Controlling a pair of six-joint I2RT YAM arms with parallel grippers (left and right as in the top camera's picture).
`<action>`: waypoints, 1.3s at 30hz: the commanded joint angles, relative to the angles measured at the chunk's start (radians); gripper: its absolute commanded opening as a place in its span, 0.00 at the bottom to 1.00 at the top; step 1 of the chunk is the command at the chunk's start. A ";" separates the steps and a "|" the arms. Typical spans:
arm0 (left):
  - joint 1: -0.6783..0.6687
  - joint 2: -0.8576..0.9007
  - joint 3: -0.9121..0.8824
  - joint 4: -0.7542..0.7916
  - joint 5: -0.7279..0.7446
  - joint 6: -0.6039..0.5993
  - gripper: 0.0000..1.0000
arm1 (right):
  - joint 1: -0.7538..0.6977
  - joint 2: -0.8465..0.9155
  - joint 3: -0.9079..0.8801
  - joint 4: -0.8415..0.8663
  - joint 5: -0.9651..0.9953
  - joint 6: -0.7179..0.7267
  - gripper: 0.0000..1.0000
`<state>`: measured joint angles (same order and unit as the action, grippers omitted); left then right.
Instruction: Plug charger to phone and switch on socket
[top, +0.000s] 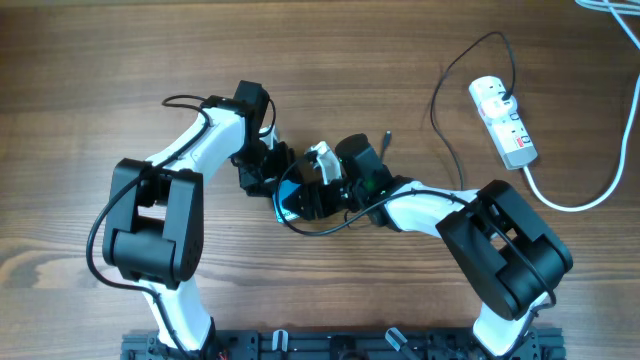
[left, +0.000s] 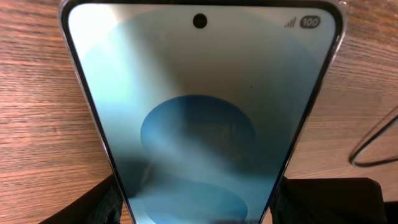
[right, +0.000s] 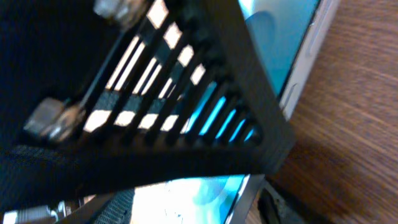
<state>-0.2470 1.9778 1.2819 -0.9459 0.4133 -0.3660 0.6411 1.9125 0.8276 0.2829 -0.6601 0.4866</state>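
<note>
Phone: one, clamped in left end effector; right end effector state unclear; one socket.

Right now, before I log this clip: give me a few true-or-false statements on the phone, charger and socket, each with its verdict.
1. The phone sits between the fingers of the left tool. True.
2. The charger is plugged into the phone. False: its tip lies loose on the table, apart from the phone.
3. The socket lies at the table's far right, away from both arms. True.
4. The phone's screen is dark. False: it glows teal-blue.
</note>
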 joint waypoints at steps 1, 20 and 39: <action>-0.005 -0.007 -0.008 -0.002 0.043 0.023 0.57 | 0.013 0.026 0.013 0.013 0.039 0.067 0.58; -0.072 -0.007 -0.008 0.007 0.005 0.026 0.61 | 0.016 0.046 0.013 0.021 -0.025 0.172 0.31; -0.072 -0.007 -0.008 0.021 -0.001 0.026 1.00 | 0.016 0.046 0.013 0.024 -0.029 0.196 0.04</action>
<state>-0.3012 1.9709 1.2819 -0.9348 0.3870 -0.3584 0.6476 1.9560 0.8272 0.2996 -0.6849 0.7113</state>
